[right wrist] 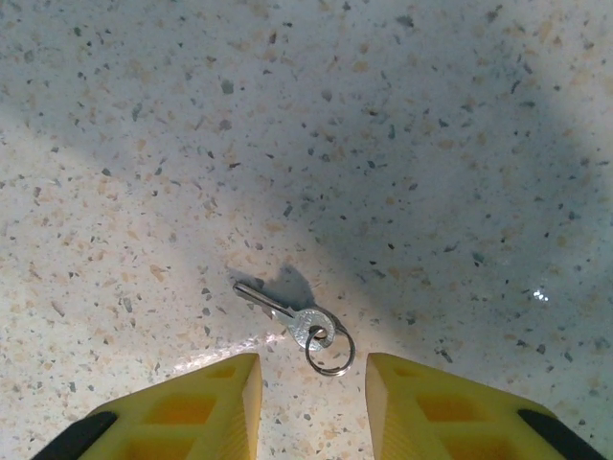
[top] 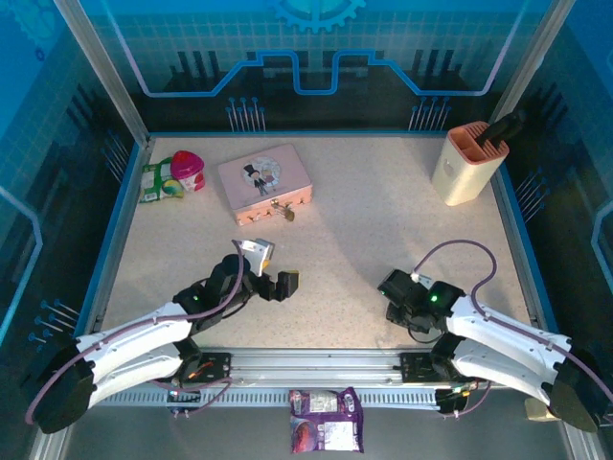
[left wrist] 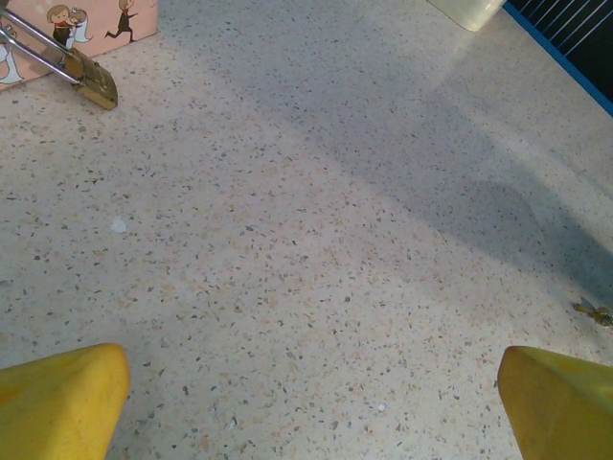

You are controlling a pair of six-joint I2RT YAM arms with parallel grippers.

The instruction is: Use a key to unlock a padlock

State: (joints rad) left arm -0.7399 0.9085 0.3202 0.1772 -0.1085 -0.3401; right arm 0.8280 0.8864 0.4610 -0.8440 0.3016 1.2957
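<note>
Tabletop (top: 364,240) is pale beige stone-look, speckled with dark and tan flecks, matte. Thin blue trim (top: 110,240) runs along its sides. Aluminium rail (top: 316,362) crosses the near edge. Back wall (top: 316,57) is a translucent blue panel with a grid, circuit-line graphics and a gear motif (top: 316,11) at the top. Side walls (top: 48,144) are similar and darker. Slanted aluminium posts (top: 101,67) stand at the far corners. Light is cool and bluish, with a soft broad shadow (left wrist: 460,192) across the surface.
</note>
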